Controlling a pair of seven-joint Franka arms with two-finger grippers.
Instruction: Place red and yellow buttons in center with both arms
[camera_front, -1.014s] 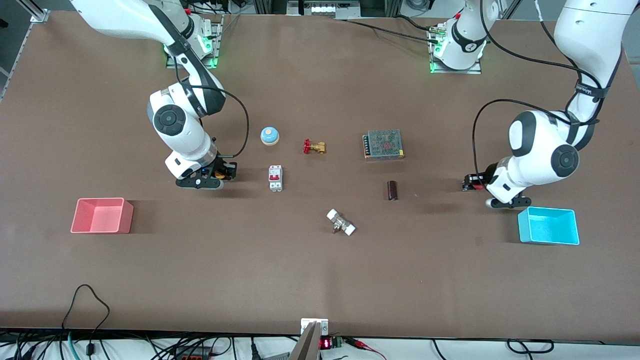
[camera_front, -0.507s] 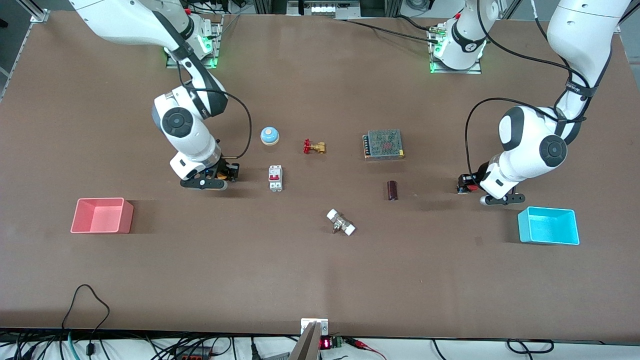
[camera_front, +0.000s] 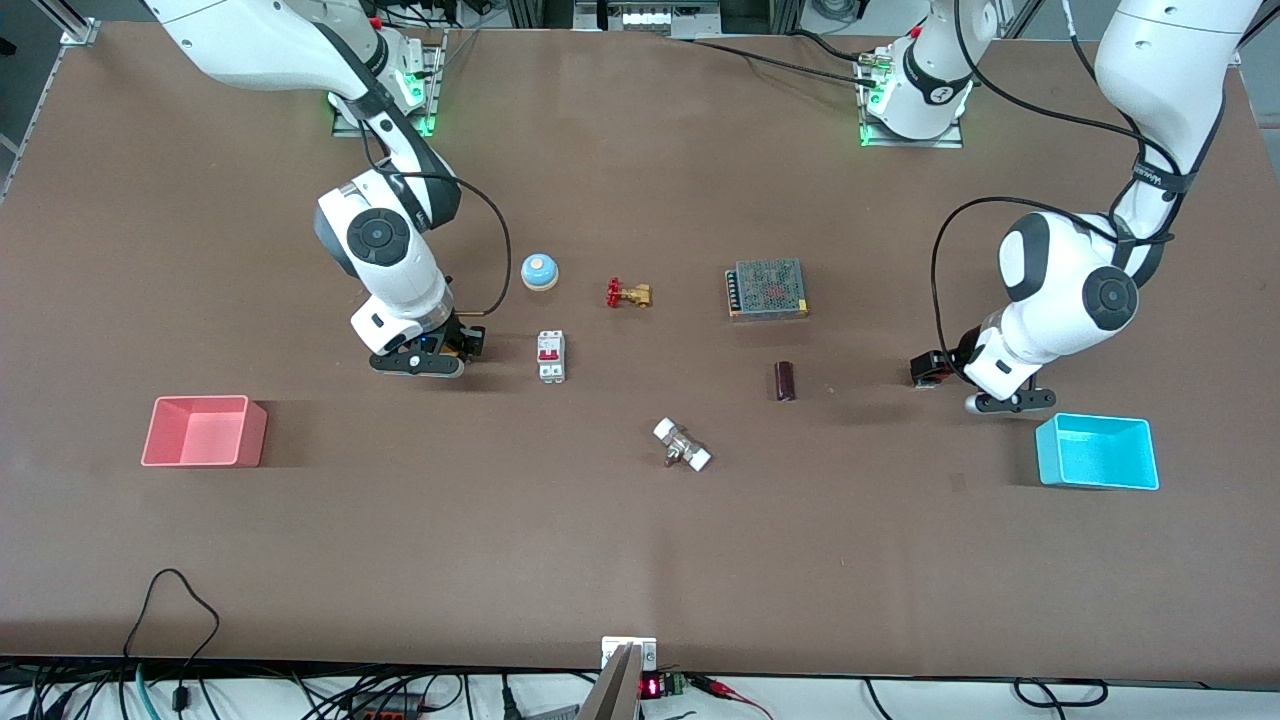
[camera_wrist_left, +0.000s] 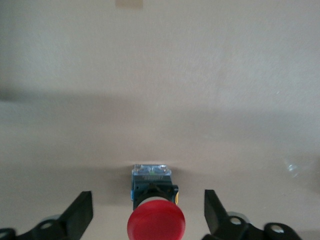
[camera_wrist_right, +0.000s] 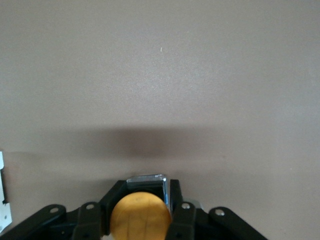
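Note:
The red button (camera_wrist_left: 155, 222), a red cap on a black and blue body, lies on the brown tabletop between the fingers of my left gripper (camera_wrist_left: 148, 200). The fingers stand wide apart and touch neither side of it. In the front view this gripper (camera_front: 930, 368) is low over the table near the cyan bin, and only the button's dark body (camera_front: 922, 370) shows. My right gripper (camera_wrist_right: 145, 192) is shut on the yellow button (camera_wrist_right: 140, 217) and holds it low over the table (camera_front: 465, 345) beside the white circuit breaker.
In the table's middle are a white circuit breaker (camera_front: 551, 355), a blue-and-white bell (camera_front: 539, 271), a brass valve (camera_front: 629, 294), a meshed power supply (camera_front: 767, 288), a dark cylinder (camera_front: 785, 381) and a white fitting (camera_front: 682, 445). A pink bin (camera_front: 205, 431) and a cyan bin (camera_front: 1097, 451) stand at the ends.
My right gripper has stayed at the yellow button, close to the circuit breaker. My left gripper has shifted a little toward the middle.

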